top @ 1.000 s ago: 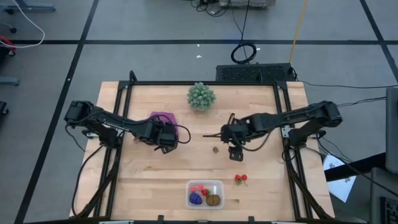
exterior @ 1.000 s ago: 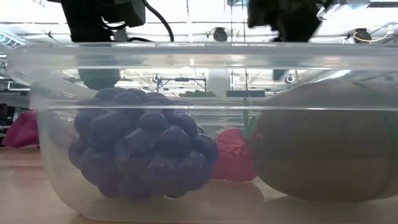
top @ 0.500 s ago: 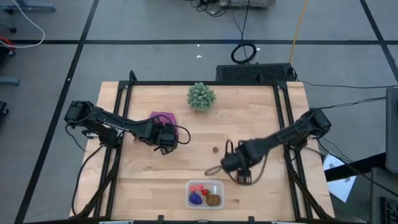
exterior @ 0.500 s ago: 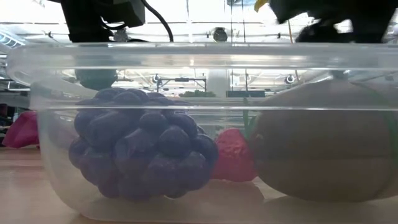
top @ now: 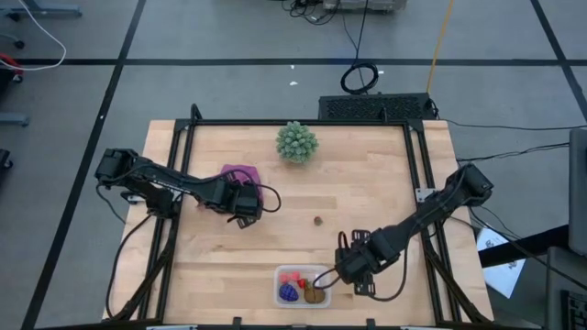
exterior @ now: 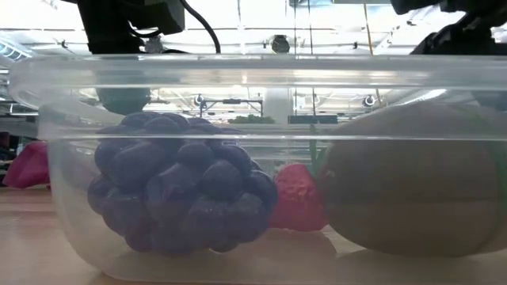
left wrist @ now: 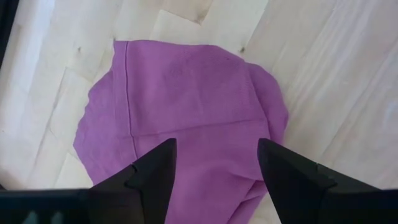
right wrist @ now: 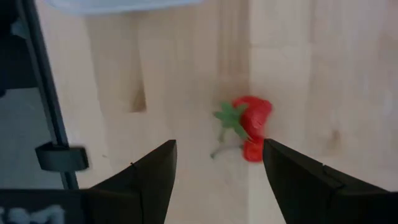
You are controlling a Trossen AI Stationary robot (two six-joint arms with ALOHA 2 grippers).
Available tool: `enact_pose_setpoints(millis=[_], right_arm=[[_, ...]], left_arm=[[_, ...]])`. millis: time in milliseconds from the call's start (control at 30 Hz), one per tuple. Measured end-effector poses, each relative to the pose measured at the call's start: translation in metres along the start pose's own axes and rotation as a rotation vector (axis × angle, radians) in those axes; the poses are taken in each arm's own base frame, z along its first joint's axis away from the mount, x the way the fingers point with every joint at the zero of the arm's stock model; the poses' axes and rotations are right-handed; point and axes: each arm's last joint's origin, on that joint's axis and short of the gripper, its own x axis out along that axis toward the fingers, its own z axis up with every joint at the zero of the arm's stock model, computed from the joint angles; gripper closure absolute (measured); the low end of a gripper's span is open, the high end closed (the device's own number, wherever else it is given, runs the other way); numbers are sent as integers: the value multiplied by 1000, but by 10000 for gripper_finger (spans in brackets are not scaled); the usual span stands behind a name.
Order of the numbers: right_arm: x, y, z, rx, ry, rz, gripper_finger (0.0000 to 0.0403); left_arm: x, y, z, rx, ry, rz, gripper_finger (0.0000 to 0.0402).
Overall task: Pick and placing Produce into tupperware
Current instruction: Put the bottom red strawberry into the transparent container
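Note:
The clear tub (top: 303,286) stands near the table's near edge. It holds a purple grape cluster (exterior: 182,190), a brown kiwi (exterior: 412,182) and red berries (top: 292,277). A pair of red berries with a green stem (right wrist: 250,127) lies on the wood just right of the tub. My right gripper (right wrist: 217,146) hangs open above them without touching, and in the high view my right gripper (top: 355,269) hides them. My left gripper (left wrist: 216,144) is open over the magenta cloth (left wrist: 186,118) at the table's left middle, not touching it.
A pale green bushy ball (top: 297,142) sits near the far edge. A tiny brown piece (top: 318,220) lies on the bare wood at the table's middle. The magenta cloth (top: 238,173) lies beside my left gripper (top: 246,206). Black frame rails (top: 425,197) border the table.
My right gripper has travelled from the table's middle toward the near edge and now hangs beside the tub's right side, covering the red berries in the high view.

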Motion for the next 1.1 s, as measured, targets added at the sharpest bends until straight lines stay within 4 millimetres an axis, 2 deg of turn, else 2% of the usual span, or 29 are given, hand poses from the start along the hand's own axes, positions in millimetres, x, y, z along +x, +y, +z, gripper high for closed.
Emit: enact_pose_setpoints(millis=[133,433,1100], right_arm=[[10,-1,-1,5,-23,18,176],[30,-24,-6,91,15,-19,176],[32,-35,7,177,1,78,176]], left_arm=[[0,0,0,-1,8,-13,172],[0,-1,0,1,17,-26,172],[0,-1,0,2,13,-23,172]])
